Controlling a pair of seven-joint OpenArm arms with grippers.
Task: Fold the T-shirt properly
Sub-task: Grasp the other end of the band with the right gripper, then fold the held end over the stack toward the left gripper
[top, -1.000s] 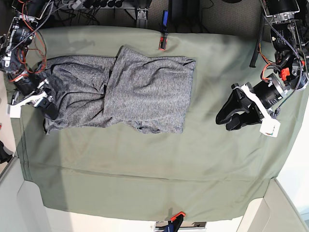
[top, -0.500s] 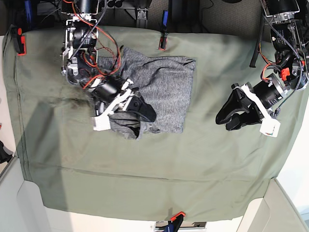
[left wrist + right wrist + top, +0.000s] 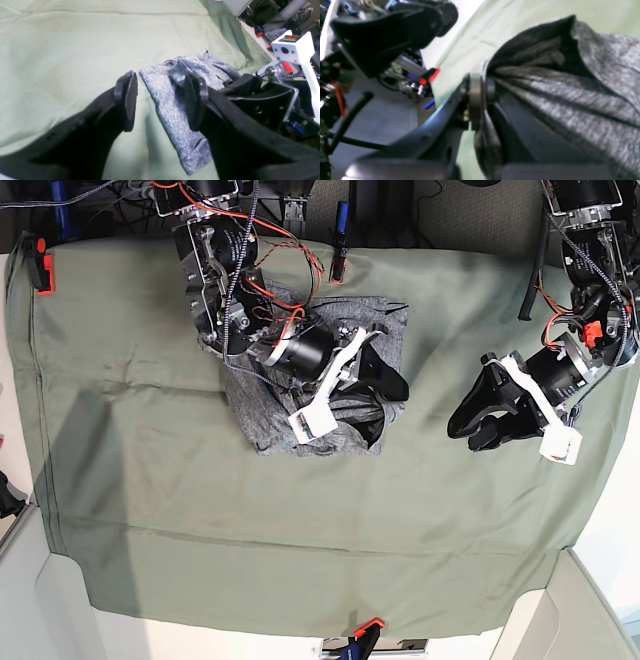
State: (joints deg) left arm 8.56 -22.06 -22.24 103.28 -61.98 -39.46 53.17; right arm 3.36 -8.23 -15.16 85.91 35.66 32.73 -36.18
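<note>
T-shirt [image 3: 300, 415] fabric is pinched between your right gripper's [image 3: 385, 392] fingers [image 3: 475, 100], which are pressed together on a bunched fold. Your left gripper [image 3: 478, 425] has its fingers [image 3: 127, 96] spread with nothing between them, hovering well right of the shirt. The shirt lies folded over on the green cloth [image 3: 150, 480], near the back edge's orange clamp [image 3: 336, 268].

No readable text, labels or numbers anywhere.

T-shirt [image 3: 305, 420] lies on the cloth [image 3: 150, 480], under right tool [image 3: 392, 390].
</note>
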